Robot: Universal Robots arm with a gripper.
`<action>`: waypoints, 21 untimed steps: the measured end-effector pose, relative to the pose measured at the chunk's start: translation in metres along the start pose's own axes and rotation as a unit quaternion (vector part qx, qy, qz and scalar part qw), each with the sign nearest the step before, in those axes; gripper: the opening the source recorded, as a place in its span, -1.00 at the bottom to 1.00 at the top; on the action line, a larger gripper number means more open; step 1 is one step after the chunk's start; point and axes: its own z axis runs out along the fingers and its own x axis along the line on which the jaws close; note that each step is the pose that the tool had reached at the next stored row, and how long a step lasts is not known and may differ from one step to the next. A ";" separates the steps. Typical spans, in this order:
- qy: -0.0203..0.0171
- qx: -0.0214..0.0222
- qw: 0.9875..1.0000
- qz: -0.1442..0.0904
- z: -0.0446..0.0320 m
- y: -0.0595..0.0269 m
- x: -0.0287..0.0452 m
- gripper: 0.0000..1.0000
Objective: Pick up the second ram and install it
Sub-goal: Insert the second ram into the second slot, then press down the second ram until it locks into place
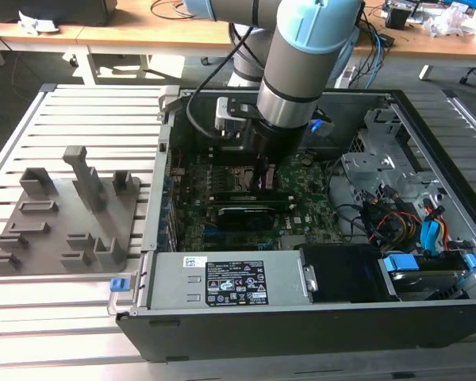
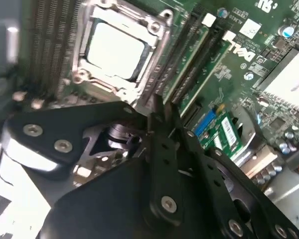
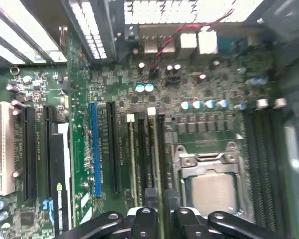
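Gripper lowered inside open computer case, fingers nearly together — pinching second ram at motherboard slots beside processor socket.

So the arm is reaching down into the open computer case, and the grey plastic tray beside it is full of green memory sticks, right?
Not quite. In the exterior view the arm does reach into the computer case, but the grey plastic tray at that view's left holds no green sticks; its slots are bare.
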 end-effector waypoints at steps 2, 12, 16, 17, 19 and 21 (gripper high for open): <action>0.001 0.000 1.000 0.000 -0.0094 0.0014 -0.0048 -0.79; 0.020 0.030 0.999 -0.004 -0.0094 0.0017 -0.0049 -0.79; 0.020 0.030 0.999 -0.005 -0.0080 -0.0021 -0.0051 -0.79; 0.021 0.029 0.999 -0.005 -0.0063 -0.0074 -0.0054 -0.79; 0.022 0.029 0.999 -0.005 -0.0033 -0.0166 -0.0058 -0.79; 0.022 0.026 0.999 -0.005 0.0048 -0.0336 -0.0066 -0.79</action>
